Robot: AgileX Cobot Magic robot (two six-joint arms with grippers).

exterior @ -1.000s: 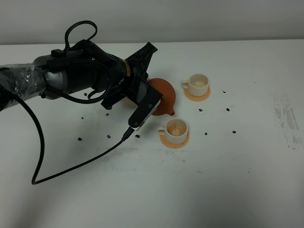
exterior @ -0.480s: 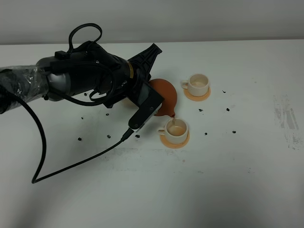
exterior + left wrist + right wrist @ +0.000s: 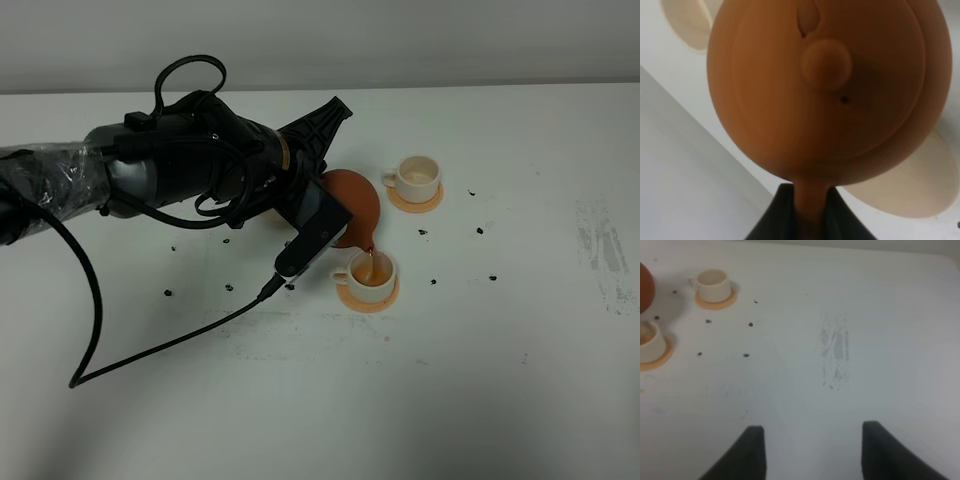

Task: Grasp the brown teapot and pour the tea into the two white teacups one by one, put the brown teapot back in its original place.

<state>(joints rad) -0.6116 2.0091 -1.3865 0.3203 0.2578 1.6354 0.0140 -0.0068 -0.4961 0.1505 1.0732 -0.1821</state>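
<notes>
The brown teapot (image 3: pixel 354 200) hangs tilted, spout down, over the near white teacup (image 3: pixel 370 272). A thin stream of tea runs from the spout into that cup. My left gripper (image 3: pixel 810 220) is shut on the teapot's handle; in the high view the wrist hides it. The teapot's lid and knob (image 3: pixel 826 64) fill the left wrist view. The far white teacup (image 3: pixel 417 178) stands on its orange coaster, apart from the teapot. A beige disc (image 3: pixel 912 185) shows behind the teapot. My right gripper (image 3: pixel 815 455) is open and empty over bare table, out of the high view.
Small dark specks (image 3: pixel 433 281) are scattered on the white table around the cups. A black cable (image 3: pixel 150 345) trails from the left arm across the table's left front. A grey scuffed patch (image 3: pixel 605 250) marks the table at the right.
The left arm has shifted slightly right and tipped the teapot further. The spout now sits over the near cup and tea is flowing into it.
</notes>
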